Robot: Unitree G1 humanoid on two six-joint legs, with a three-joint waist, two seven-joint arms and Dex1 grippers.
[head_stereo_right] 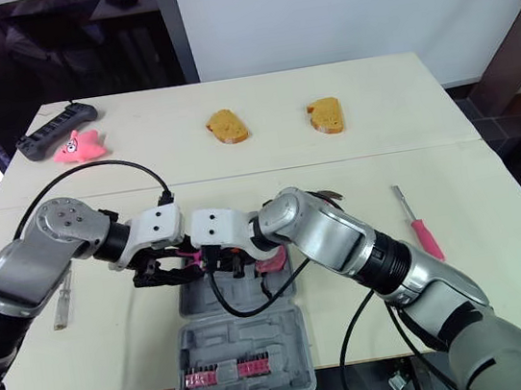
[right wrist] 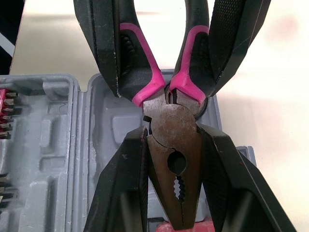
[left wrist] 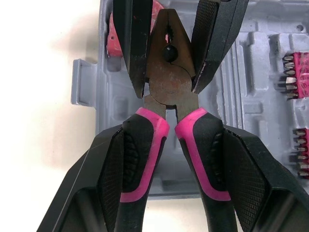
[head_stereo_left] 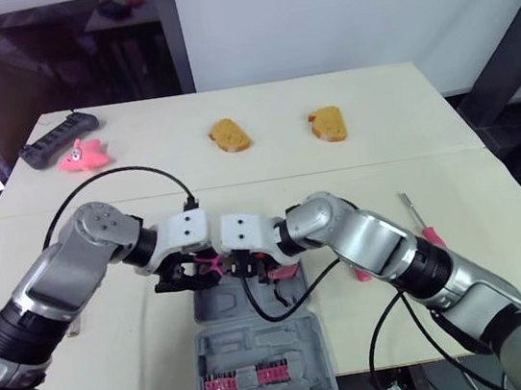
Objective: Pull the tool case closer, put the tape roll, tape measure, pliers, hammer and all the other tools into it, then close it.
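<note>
The grey tool case (head_stereo_left: 296, 340) lies open at the table's near edge, with a row of pink-holdered bits (head_stereo_left: 248, 381) in its nearer half. Black pliers (left wrist: 169, 84) with pink-and-black handles hang just over its farther half. My left gripper (head_stereo_left: 186, 273) is shut on the handles, and my right gripper (head_stereo_left: 256, 265) is shut on the metal head. A red item (left wrist: 113, 38) lies in the case below the pliers' tip. A pink-handled screwdriver (head_stereo_right: 421, 231) rests on the table to the right of the case.
Two brown bread-like pieces (head_stereo_left: 230, 134) (head_stereo_left: 328, 124) sit at mid-table far side. A pink toy (head_stereo_left: 83, 157) and a black power strip (head_stereo_left: 58, 138) lie at the far left. A clear-handled tool (head_stereo_right: 62, 300) lies left of the case.
</note>
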